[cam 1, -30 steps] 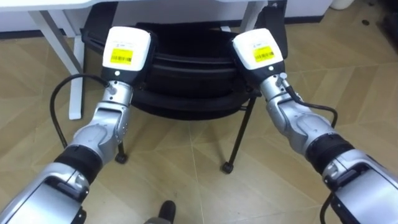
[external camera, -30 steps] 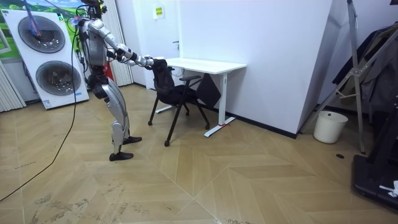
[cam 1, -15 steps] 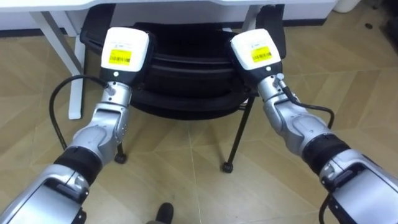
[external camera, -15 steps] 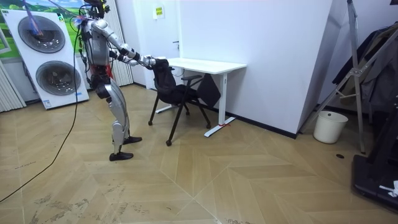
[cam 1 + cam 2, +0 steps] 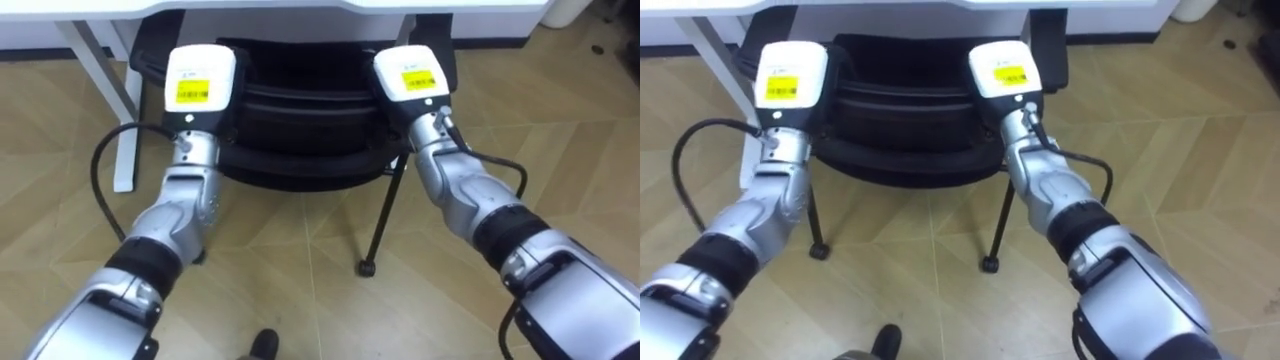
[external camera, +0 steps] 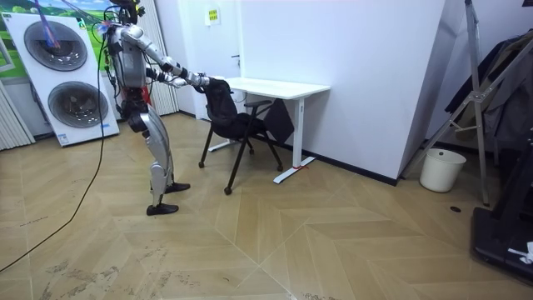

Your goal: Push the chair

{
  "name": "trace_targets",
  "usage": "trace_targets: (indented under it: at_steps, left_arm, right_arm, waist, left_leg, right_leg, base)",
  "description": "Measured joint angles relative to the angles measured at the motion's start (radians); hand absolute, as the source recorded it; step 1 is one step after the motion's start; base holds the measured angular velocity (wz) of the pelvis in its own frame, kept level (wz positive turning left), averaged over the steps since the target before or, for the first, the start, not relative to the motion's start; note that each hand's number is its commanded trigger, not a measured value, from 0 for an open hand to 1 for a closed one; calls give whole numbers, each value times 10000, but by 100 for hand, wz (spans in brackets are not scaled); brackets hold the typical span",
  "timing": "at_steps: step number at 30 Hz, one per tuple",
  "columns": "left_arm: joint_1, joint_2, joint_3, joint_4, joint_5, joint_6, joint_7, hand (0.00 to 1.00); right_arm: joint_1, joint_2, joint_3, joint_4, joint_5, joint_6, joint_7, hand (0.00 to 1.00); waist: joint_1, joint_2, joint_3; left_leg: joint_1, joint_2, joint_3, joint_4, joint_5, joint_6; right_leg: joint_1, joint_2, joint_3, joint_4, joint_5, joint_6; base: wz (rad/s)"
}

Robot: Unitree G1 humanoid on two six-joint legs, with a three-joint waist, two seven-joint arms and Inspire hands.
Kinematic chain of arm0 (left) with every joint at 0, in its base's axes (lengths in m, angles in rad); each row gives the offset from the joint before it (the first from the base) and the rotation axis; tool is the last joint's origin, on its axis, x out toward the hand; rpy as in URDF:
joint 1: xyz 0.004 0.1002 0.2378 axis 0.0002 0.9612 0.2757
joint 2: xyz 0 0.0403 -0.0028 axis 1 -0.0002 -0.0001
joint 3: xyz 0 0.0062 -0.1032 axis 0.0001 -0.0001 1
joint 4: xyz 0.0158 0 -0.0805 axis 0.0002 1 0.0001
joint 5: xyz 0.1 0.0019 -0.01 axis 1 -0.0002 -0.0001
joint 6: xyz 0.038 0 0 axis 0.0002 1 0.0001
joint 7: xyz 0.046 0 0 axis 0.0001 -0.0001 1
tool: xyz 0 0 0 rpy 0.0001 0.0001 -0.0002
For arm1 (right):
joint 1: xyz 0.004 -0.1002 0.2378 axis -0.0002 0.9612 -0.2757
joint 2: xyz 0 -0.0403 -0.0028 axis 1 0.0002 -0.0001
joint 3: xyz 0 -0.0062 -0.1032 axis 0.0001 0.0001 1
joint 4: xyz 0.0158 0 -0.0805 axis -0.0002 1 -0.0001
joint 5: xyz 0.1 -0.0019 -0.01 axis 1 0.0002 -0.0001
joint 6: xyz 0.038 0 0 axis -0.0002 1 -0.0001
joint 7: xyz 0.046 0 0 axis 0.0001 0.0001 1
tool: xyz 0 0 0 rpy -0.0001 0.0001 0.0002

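Black chair (image 5: 300, 140) with a curved back sits partly under a white desk (image 5: 300, 5) in the left eye view. On the back's top corners lie the left hand (image 5: 203, 78) and the right hand (image 5: 413, 72); their grip cannot be told. Room view: the robot stands on the wood floor (image 6: 291, 242), arms outstretched to the chair.

Nothing legible anywhere. On the white back of the left hand (image 5: 201, 62), a yellow sticker (image 5: 194, 93) with dark marks too small to read, and a like yellow sticker (image 5: 419, 80) on the right hand (image 5: 405, 60). High on the wall (image 6: 275, 42) in the room view, a small yellow notice (image 6: 213, 14), its print too small to make out.
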Motion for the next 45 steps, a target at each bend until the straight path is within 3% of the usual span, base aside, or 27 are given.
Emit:
trace_targets:
  at_steps: [8,11,15,17,18,19,20,22,23,24,25,26,28,29,30,31,33,34,36,37,38,39,40,41,43,44,45]
  left_arm:
    - [96,-108,245,-883,-1153,40,-780,0]
    - [67,-24,1166,-1615,-1054,387,-1456,0]
    - [-624,1083,1312,-2212,-1161,842,-2169,0]
    - [-974,1827,1352,-3569,-1224,936,-2182,0]
    - [-1421,2492,1505,-4947,-1321,945,-2145,0]
    - [-2304,3070,1683,-5363,-1799,856,-1832,0]
    - [-2804,3282,1699,-5329,-2021,839,-1698,0]
    - [-3828,4403,1748,-5410,-2701,504,-1488,0]
    - [-3863,4732,1786,-5514,-2793,422,-1469,0]
    - [-3870,5439,1910,-5771,-3123,303,-1421,0]
    - [-3911,6251,2028,-5983,-3497,299,-1287,0]
    - [-3916,6674,2171,-6041,-3579,292,-1216,0]
    - [-3988,7899,2996,-6080,-3935,305,-889,0]
    - [-3981,8198,3205,-6066,-4077,293,-802,0]
    - [-3945,8744,3616,-6019,-4371,260,-639,0]
    - [-3919,9042,4019,-5949,-4750,261,-487,0]
    - [-3428,9486,4847,-5921,-5399,113,-178,0]
    - [-2673,9799,5630,-5871,-5740,-52,45,0]
    - [-1624,10105,6633,-5561,-6123,-301,358,0]
    - [-903,10150,7342,-5320,-6201,-400,520,0]
    - [-348,10160,7812,-5301,-6319,-451,559,0]
    - [1120,10115,8790,-5316,-6668,-602,760,0]
    - [2495,9803,9749,-5344,-6812,-628,896,0]
    - [3210,9577,10235,-5385,-6945,-676,924,0]
    - [5583,8278,11782,-5547,-7450,-880,1058,0]
    - [6135,7901,12077,-5670,-7667,-921,1122,0]
    - [6976,7091,12604,-5868,-7989,-996,1287,0]
  right_arm:
    - [-51,-90,-128,-241,-32,54,557,0]
    - [-266,-473,-307,-1228,-813,-81,1213,0]
    - [-1203,-1260,-403,-1803,-1223,-737,2037,0]
    - [-1281,-2208,-527,-3526,-760,-799,2124,0]
    - [-1550,-3101,-1019,-5251,-45,-802,2029,0]
    - [-2771,-3566,-1183,-5331,851,-755,1489,0]
    - [-3462,-3689,-1198,-5157,1437,-644,1176,0]
    - [-5456,-4511,-1290,-5245,3244,-511,223,0]
    - [-5686,-4860,-1383,-5469,3396,-610,35,0]
    - [-5988,-5757,-1551,-6137,3815,-848,-404,0]
    - [-6240,-6761,-1601,-6788,4364,-1013,-932,0]
    - [-6398,-7232,-1620,-7033,4537,-1091,-1161,0]
    - [-6589,-8812,-2218,-7704,5041,-1185,-1879,0]
    - [-6545,-9142,-2380,-7773,5222,-1222,-2091,0]
    - [-6453,-9884,-2624,-7879,5553,-1264,-2478,0]
    - [-6232,-10413,-3040,-7915,5703,-1255,-2742,0]
    - [-5895,-11020,-3718,-8040,6262,-1345,-3157,0]
    - [-5722,-11446,-4242,-8102,6604,-1381,-3344,0]
    - [-4633,-11992,-5543,-8230,7154,-1588,-3820,0]
    - [-3628,-12118,-6590,-8178,7647,-1682,-4033,0]
    - [-2998,-12155,-7174,-8117,7837,-1730,-4108,0]
    - [-1531,-12158,-8313,-7961,8171,-1893,-4255,0]
    - [170,-12122,-9686,-7861,8610,-2007,-4354,0]
    - [1051,-11998,-10355,-7843,8890,-2021,-4348,0]
    - [4185,-10973,-12821,-7833,9680,-2041,-4385,0]
    - [4994,-10665,-13397,-7816,9908,-2049,-4401,0]
    - [6074,-9934,-14264,-7800,10271,-2058,-4472,0]
  waist:
    - [-10,-172,-135]
    - [-53,-169,-163]
    - [-260,-186,-181]
    - [-354,-195,-188]
    - [-477,-191,-190]
    - [-595,-161,-204]
    - [-651,-143,-261]
    - [-944,33,-635]
    - [-950,84,-737]
    - [-980,171,-925]
    - [-1052,247,-966]
    - [-1113,305,-960]
    - [-1308,513,-924]
    - [-1345,556,-916]
    - [-1441,659,-897]
    - [-1474,785,-921]
    - [-1523,1010,-990]
    - [-1596,1282,-1004]
    - [-1717,1523,-1055]
    - [-1763,1614,-1119]
    - [-1797,1619,-1114]
    - [-1970,1649,-1127]
    - [-2117,1696,-1135]
    - [-2241,1735,-1150]
    - [-2567,1797,-1128]
    - [-2618,1795,-1116]
    - [-2713,1760,-1093]
  left_leg:
    - [8,16,-229,25,26,-43]
    - [18,78,-280,113,29,-45]
    - [46,198,-599,158,70,-105]
    - [-77,200,-728,188,75,-114]
    - [-168,211,-742,190,90,-105]
    - [-31,169,-736,184,92,-84]
    - [73,140,-729,174,71,-52]
    - [583,-25,-743,5,-93,109]
    - [687,-73,-729,-5,-156,145]
    - [823,-188,-729,-15,-251,221]
    - [936,-272,-727,-15,-305,276]
    - [967,-299,-726,-9,-323,300]
    - [962,-345,-712,133,-429,351]
    - [959,-345,-685,153,-448,361]
    - [954,-342,-629,185,-482,373]
    - [983,-325,-507,204,-569,353]
    - [990,-327,-351,263,-616,404]
    - [994,-318,-232,260,-630,428]
    - [1059,-318,-93,245,-639,489]
    - [1172,-283,57,183,-619,521]
    - [1226,-255,140,169,-621,521]
    - [1276,-193,283,173,-656,528]
    - [1347,-155,367,145,-676,511]
    - [1378,-140,397,107,-671,505]
    - [1437,-89,537,101,-710,477]
    - [1451,-71,572,100,-732,470]
    - [1516,-39,642,96,-799,432]
  right_leg:
    - [191,39,-303,-191,11,-36]
    - [405,161,-410,-399,140,-84]
    - [914,465,-727,-1155,490,-110]
    - [989,588,-766,-1444,609,-87]
    - [1050,646,-834,-1712,741,-70]
    - [1310,636,-937,-1905,806,-27]
    - [1453,621,-944,-1990,837,24]
    - [2107,540,-1002,-2556,911,197]
    - [2251,510,-1005,-2677,916,243]
    - [2452,419,-1006,-2782,891,347]
    - [2578,349,-1032,-2783,863,447]
    - [2616,326,-1036,-2786,854,471]
    - [2663,301,-996,-2802,894,551]
    - [2660,294,-973,-2802,896,553]
    - [2640,281,-908,-2794,896,554]
    - [2624,276,-734,-2804,893,558]
    - [2565,230,-577,-2794,864,623]
    - [2525,205,-457,-2810,889,680]
    - [2519,161,-315,-2785,902,705]
    - [2522,150,-160,-2768,899,709]
    - [2527,160,-69,-2771,899,709]
    - [2527,184,48,-2760,901,702]
    - [2535,203,147,-2751,901,697]
    - [2537,209,158,-2740,900,687]
    - [2474,204,259,-2559,800,634]
    - [2472,214,289,-2565,791,627]
    - [2468,233,403,-2550,767,609]
  base:
    - [9]
    - [5]
    - [21]
    - [22]
    - [21]
    - [19]
    - [17]
    - [16]
    - [10]
    - [8]
    - [7]
    - [4]
    - [-5]
    - [-11]
    - [-20]
    - [-28]
    - [-27]
    - [-20]
    - [-26]
    - [-32]
    - [-37]
    - [-34]
    - [-27]
    - [-18]
    - [-13]
    - [-24]
    - [-23]
